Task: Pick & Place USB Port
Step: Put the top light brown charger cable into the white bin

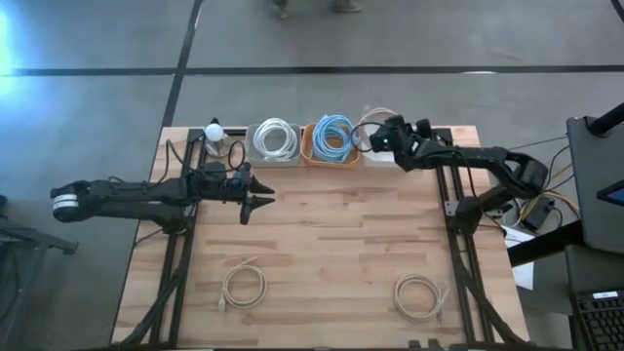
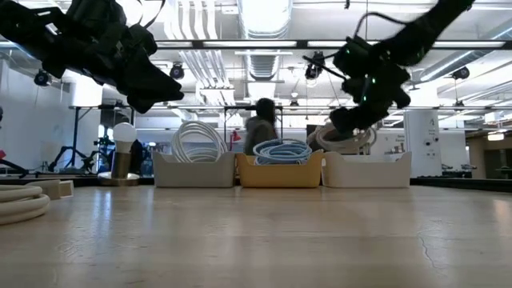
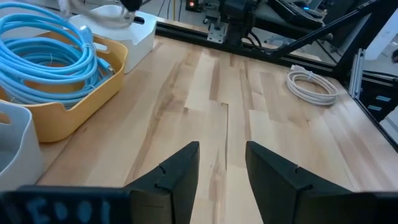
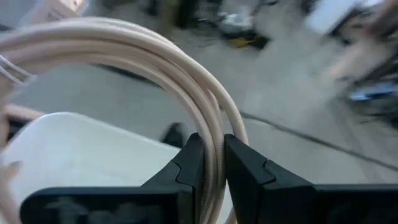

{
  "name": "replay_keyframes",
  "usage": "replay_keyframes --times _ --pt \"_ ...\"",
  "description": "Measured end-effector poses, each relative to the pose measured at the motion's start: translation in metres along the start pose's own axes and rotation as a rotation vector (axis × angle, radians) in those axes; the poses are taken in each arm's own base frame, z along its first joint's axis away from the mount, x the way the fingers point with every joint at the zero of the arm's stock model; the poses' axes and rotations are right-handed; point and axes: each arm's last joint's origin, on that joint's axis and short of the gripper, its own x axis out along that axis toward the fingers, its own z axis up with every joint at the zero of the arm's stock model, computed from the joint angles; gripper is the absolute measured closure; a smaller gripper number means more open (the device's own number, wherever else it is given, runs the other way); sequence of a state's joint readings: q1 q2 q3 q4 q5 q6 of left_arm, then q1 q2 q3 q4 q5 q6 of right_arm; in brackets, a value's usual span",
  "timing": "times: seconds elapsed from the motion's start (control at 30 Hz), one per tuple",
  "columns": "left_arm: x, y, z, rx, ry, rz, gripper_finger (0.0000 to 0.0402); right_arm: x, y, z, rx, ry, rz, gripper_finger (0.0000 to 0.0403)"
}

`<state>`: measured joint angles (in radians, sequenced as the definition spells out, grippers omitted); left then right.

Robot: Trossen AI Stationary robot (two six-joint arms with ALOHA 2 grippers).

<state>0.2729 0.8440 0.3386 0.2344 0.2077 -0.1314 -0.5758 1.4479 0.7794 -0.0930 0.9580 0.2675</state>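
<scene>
My right gripper (image 1: 383,137) is at the table's far edge, shut on a coiled beige cable (image 2: 339,137) that it holds over the right-hand white bin (image 2: 368,170). In the right wrist view the cable (image 4: 149,46) arcs up from the gripper (image 4: 213,146), with the bin (image 4: 74,149) below. My left gripper (image 1: 259,200) hovers open above the table's left half, near the bins, touching nothing. Two more beige coils lie flat on the near part of the table, one on the left (image 1: 242,286) and one on the right (image 1: 419,295). My right gripper pinches several strands of the beige coil (image 4: 211,121) between its two fingers, which lie across the strands. The coil is lifted and hangs by the fingers over the white bin (image 1: 378,154). Whether its lower loop touches the bin cannot be told.
A row of bins stands along the far edge: a white one holding white cable (image 1: 274,141), an orange one holding blue cable (image 1: 332,138), then the right-hand white one. A white bulb (image 1: 214,132) stands left of them. Bare wood lies between the coils (image 3: 224,93).
</scene>
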Motion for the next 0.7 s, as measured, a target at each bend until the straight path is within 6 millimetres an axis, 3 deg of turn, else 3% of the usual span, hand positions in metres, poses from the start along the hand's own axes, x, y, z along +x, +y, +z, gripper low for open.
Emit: replay_keyframes --times 0.27,0.7 --pt "0.000 0.000 0.000 -0.001 0.005 0.001 0.0245 0.027 -0.011 -0.023 0.083 0.019 -0.018 0.0362" --pt "0.000 0.000 0.000 -0.001 0.004 0.001 0.0245 0.032 -0.016 -0.041 0.122 0.068 -0.004 0.0330"
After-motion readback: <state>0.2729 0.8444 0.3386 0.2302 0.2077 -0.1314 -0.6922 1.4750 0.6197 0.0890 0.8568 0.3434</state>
